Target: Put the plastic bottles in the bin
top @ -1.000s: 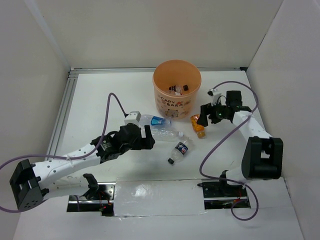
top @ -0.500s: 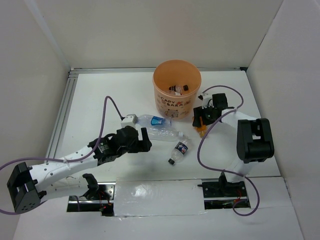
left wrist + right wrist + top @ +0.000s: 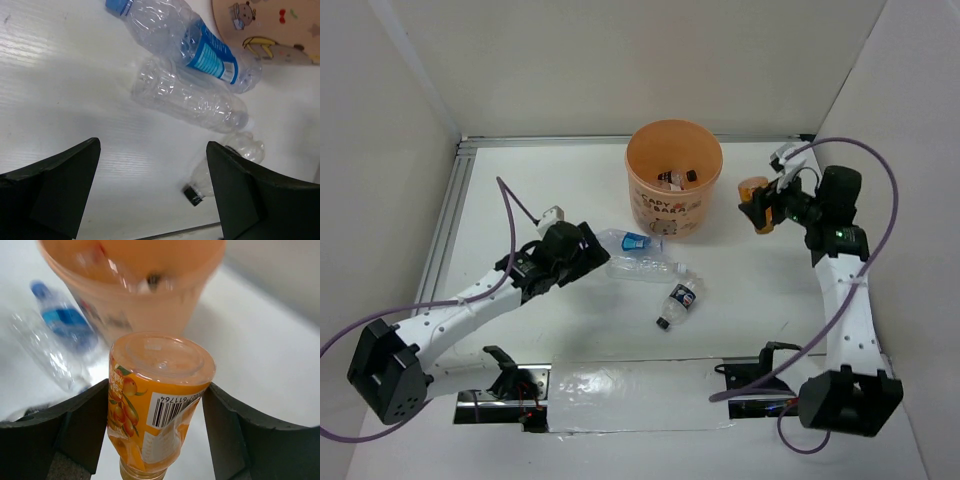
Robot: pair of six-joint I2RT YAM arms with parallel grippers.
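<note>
Right side first: the right gripper (image 3: 761, 204) is clamped on the orange bottle (image 3: 755, 189), one finger pressed to each side of its printed label. In the right wrist view the bottle (image 3: 159, 390) shows its clear base towards the camera, with the neck pointing away between the fingers (image 3: 82, 420). From above I see it held off the table, to the right of the bin (image 3: 665, 212) and apart from its wall, not over the opening. The bin's orange side (image 3: 150, 310) fills the background past the bottle.

My left gripper (image 3: 583, 249) has its fingers spread wide with only bare table (image 3: 75, 100) between them. It sits just left of two bottles lying side by side. The blue-label bottle (image 3: 632, 241) lies with its blue cap towards the gripper and its far end near the foot of the bin. The clear unlabelled bottle (image 3: 650, 268) lies just beside it – I cannot tell whether they touch. Both are beyond the fingertips in the left wrist view, blue-label bottle (image 3: 200, 45) above the clear one (image 3: 190, 97).

A third one, the dark-label bottle (image 3: 680, 302), lies on the table near the unlabelled one, its black cap pointing towards the arm bases. Inside the bin I can make out some bottles (image 3: 672, 180) already lying at the bottom, too small to count
</note>
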